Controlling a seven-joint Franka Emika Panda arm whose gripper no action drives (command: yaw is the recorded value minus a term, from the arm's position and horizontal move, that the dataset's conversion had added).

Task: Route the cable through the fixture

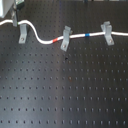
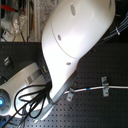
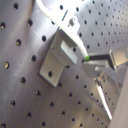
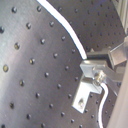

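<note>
1st exterior view: cable's (image 1: 75,36) red/blue bands.

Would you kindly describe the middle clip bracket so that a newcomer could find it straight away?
In the first exterior view, look at the dark perforated board and follow the white cable running across its far part. Three grey brackets stand along it; the middle bracket is the one beside the cable's red band, whereas the blue band lies nearer the bracket on the first exterior view's right.

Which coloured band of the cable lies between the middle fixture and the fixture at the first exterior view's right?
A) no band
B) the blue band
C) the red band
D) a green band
B: the blue band on the cable sits between those two fixtures.
</note>
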